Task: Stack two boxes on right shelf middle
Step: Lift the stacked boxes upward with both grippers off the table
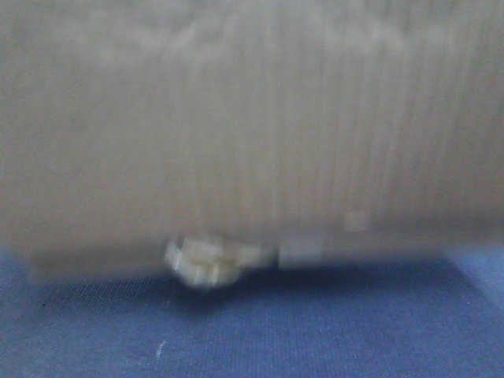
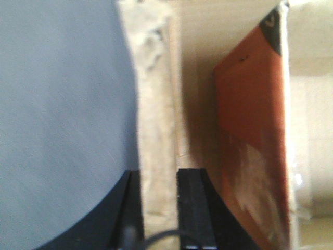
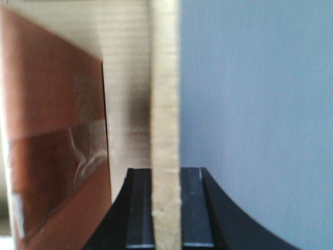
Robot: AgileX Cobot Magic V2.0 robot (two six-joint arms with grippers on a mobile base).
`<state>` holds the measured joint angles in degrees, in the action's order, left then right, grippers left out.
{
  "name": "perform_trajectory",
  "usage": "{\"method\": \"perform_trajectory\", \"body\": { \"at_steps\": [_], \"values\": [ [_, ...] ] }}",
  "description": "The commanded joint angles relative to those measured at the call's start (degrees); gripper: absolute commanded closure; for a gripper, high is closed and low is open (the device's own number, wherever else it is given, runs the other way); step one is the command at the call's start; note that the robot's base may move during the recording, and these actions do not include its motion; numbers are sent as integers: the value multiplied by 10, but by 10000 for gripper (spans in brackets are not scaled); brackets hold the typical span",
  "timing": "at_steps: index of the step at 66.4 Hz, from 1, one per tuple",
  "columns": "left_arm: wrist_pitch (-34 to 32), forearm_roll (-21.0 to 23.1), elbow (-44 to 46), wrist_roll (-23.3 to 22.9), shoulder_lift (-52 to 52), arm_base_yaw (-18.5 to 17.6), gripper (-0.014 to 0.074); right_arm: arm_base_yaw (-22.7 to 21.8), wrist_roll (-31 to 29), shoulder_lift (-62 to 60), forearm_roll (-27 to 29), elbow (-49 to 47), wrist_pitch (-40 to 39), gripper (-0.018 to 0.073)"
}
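Note:
A brown corrugated cardboard box fills most of the front view, very close and blurred, above a blue surface. My left gripper is shut on the box's left wall edge. My right gripper is shut on the box's right wall edge. Inside the box stands a smaller open orange-brown box, seen in the left wrist view and in the right wrist view. The steel shelf is not in view.
A small whitish clump, perhaps torn tape, hangs at the box's lower edge. A pale blue-grey surface lies outside the box in the left wrist view and the right wrist view.

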<state>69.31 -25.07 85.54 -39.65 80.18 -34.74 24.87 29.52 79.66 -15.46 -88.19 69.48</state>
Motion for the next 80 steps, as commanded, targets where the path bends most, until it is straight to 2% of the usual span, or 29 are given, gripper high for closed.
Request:
{"method": "perform_trajectory", "body": {
  "at_steps": [1,11,16,27,41,50,62,80],
  "values": [
    [0,-40,39,-1,-17,15,708,-1,5,-14,-61,-34,-34,710],
    [0,-40,124,9,-15,48,708,-1,5,-15,-65,-55,-79,710],
    [3,-38,160,32,-10,60,708,-1,5,-15,-72,-64,-101,710],
    [-1,-43,215,64,0,65,708,-1,5,-15,-82,-87,-151,710],
    [-3,-47,221,66,9,65,708,-2,6,-15,-82,-93,-160,710],
    [-25,-53,221,66,9,65,708,-2,39,-15,-97,-93,-160,710],
    [-37,-53,221,66,9,65,708,-2,39,-15,-118,-93,-161,710],
    [-39,-53,221,66,9,65,708,-2,39,-15,-119,-93,-163,710]
  ]
}}
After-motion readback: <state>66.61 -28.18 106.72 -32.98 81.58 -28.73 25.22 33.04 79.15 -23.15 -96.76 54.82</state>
